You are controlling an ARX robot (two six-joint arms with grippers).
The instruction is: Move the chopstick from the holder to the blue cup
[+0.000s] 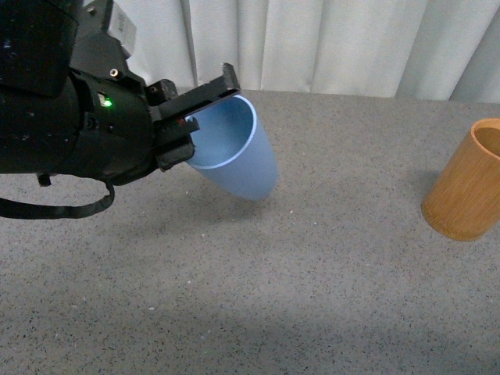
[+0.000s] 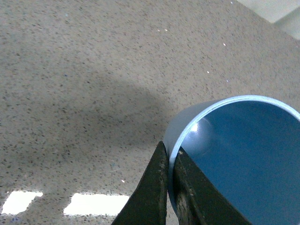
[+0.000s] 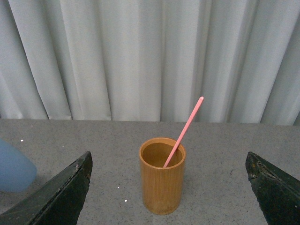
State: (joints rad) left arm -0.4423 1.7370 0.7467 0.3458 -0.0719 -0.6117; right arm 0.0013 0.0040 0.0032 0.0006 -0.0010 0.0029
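My left gripper (image 1: 205, 105) is shut on the rim of the blue cup (image 1: 234, 152), which hangs tilted above the table at the left, mouth toward me. The left wrist view shows the two fingers of this gripper (image 2: 171, 150) pinching the cup (image 2: 248, 159) wall, one inside and one outside. The orange-brown holder (image 1: 467, 181) stands upright at the right edge. In the right wrist view the holder (image 3: 162, 180) has one pink chopstick (image 3: 185, 131) leaning out of it. My right gripper (image 3: 168, 157) is open, its fingers wide apart on either side, short of the holder. The cup (image 3: 14, 171) shows at that view's edge.
The grey speckled table (image 1: 312, 273) runs back to a pale pleated curtain (image 1: 336, 39). A wide stretch of tabletop lies between the cup and the holder. The left arm's black body fills the front view's upper left.
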